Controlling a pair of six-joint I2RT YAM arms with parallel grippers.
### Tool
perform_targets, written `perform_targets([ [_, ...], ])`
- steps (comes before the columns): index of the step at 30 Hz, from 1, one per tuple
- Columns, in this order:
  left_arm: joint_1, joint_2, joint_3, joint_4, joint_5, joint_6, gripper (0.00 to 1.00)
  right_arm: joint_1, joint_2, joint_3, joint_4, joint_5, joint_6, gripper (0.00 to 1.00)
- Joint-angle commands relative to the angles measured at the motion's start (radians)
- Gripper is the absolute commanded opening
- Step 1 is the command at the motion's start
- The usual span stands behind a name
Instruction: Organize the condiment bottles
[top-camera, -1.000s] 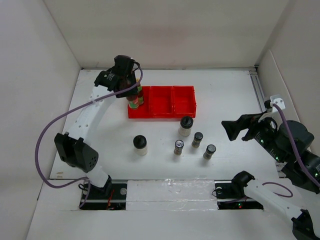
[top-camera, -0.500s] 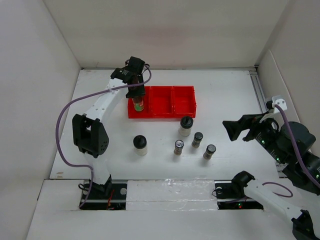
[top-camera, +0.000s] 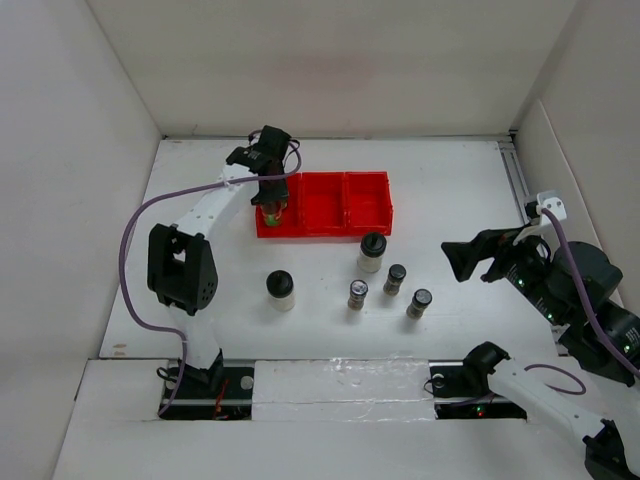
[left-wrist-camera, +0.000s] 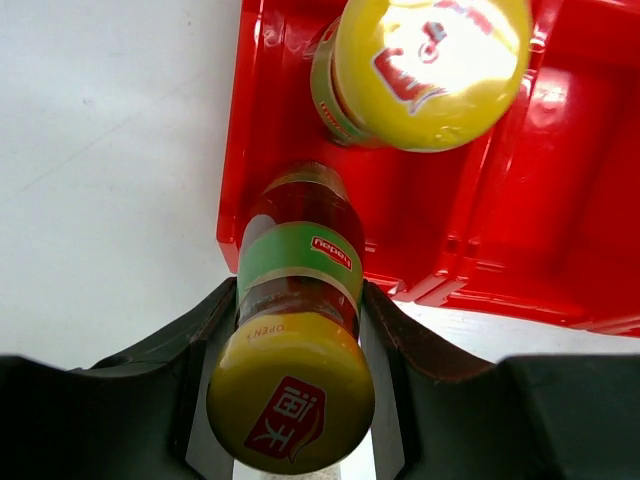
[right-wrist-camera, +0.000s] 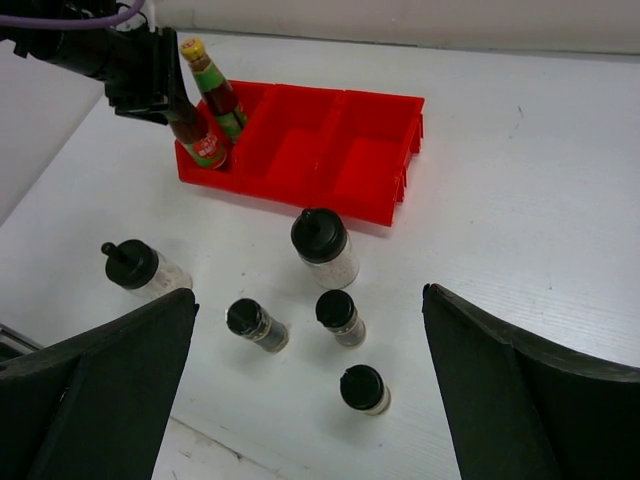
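**Left arm.** Against the frame a second back, the forearm has swung inward from the left side of the tabletop (top-camera: 470, 180). The wrist now sits over the left end of the red tray (top-camera: 322, 203) rather than behind its corner.

**Left hand** (left-wrist-camera: 298, 320). It is closed nearly all the way on the neck and shoulder of a yellow-capped bottle (left-wrist-camera: 298, 262), one finger on each side. The grip reads the same as in the earlier frames.

**Held bottle.** Its base is down inside the tray's left compartment, at the near-left corner. I cannot tell whether it touches the floor of the compartment.

**Second yellow-capped bottle** (left-wrist-camera: 430, 60). It stands in the same compartment, just behind the held one and leaning slightly. I cannot tell whether the two touch.

**Right hand** (top-camera: 458, 262). It is fully spread and holds nothing. It hovers at the right side of the tabletop and has barely shifted.

**Unmoved on the tabletop in front of the tray:**
- One black-lidded white jar (top-camera: 372, 251).
- The other white jar (top-camera: 280, 290), further left.
- Three small dark-capped shakers (top-camera: 357, 294) (top-camera: 395, 279) (top-camera: 419, 303).

The tray's middle and right compartments hold no bottles.
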Motion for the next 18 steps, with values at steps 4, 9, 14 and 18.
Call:
perform_targets([
  [4, -0.001, -0.043, -0.055, 0.102, -0.011, -0.023, 0.10, 0.011, 0.000, 0.003, 0.065, -0.024, 0.010, 1.00],
  [9, -0.001, -0.075, -0.091, 0.125, -0.008, -0.032, 0.45, 0.011, 0.005, -0.003, 0.071, -0.026, 0.010, 1.00],
  [14, -0.001, -0.115, -0.100, 0.125, -0.019, -0.039, 0.60, 0.011, 0.035, -0.057, 0.116, -0.004, 0.013, 1.00],
  [18, -0.001, -0.172, -0.095, 0.109, -0.020, -0.039, 0.95, 0.011, 0.109, -0.101, 0.148, -0.024, 0.039, 1.00],
])
